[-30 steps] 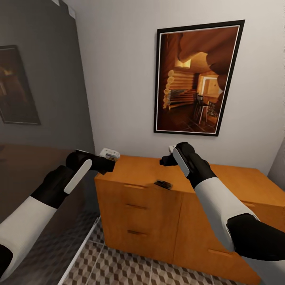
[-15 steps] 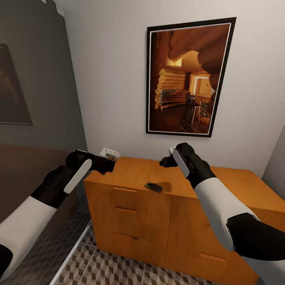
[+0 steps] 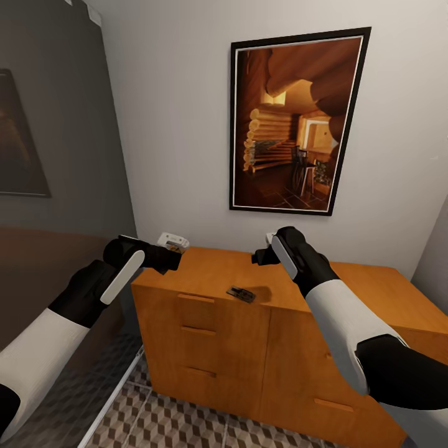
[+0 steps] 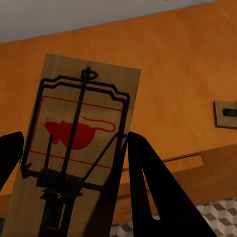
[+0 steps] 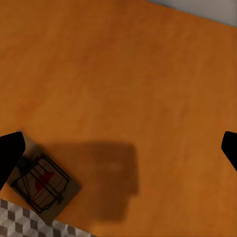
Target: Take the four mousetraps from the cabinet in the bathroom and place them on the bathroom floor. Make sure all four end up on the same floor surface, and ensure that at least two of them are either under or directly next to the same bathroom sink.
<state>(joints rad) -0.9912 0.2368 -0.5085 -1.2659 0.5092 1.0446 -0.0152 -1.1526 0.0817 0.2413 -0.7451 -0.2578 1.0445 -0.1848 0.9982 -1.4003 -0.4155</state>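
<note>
The left gripper (image 4: 69, 163) gripped a flat tan wooden mousetrap (image 4: 79, 148) with black wire and a red mouse print, no readable lettering. The right gripper (image 5: 118, 148), fingers spread wide and empty, hovered above the orange-brown wooden cabinet (image 3: 205, 274), where a second small dark mousetrap (image 3: 241, 294) lay near the top's front edge.
</note>
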